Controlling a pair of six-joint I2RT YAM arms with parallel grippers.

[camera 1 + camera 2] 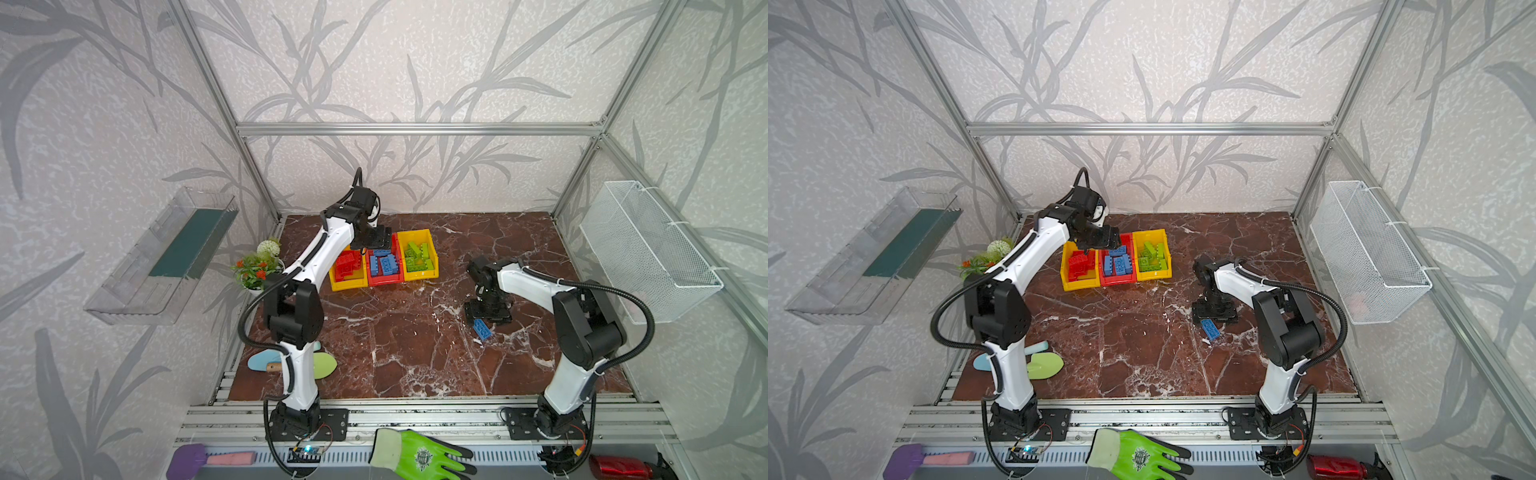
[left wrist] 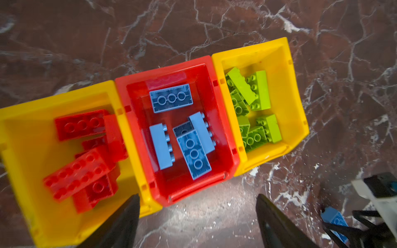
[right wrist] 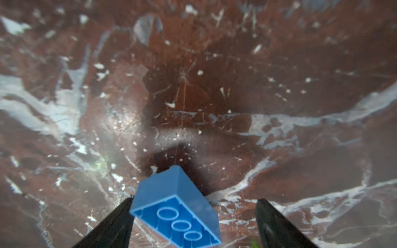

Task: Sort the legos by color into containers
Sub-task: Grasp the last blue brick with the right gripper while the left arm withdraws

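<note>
Where three small open-top plastic bins (image 1: 384,282) stand joined in a row toward the back of the brown marble tabletop (image 1: 415,353), we find one colour in each. The yellow bin on the left (image 2: 28,193) holds red studded bricks (image 2: 79,174), the red bin in the middle (image 2: 182,182) holds blue studded bricks (image 2: 170,98), and the yellow bin on the right (image 2: 279,58) holds lime green studded bricks (image 2: 242,85). We count five blue ones: two show their hollow undersides, two lie on their sides and one is half buried. We count at least four red, and the green heap is too tangled for a sure count. One loose blue brick (image 1: 482,330) lies alone on the marble, well apart from the bins, its hollow underside facing the right wrist camera. The right gripper (image 3: 194,199) straddles it with jaws apart: one finger meets the brick's corner, and a gap shows before the other. The left gripper (image 2: 196,195) hangs above the bins, jaws spread wide with nothing between them. In both top views its body hides the rear of the left and middle bins, whose insides the left wrist view shows plainly. The right wrist view shows only brick and marble.
</note>
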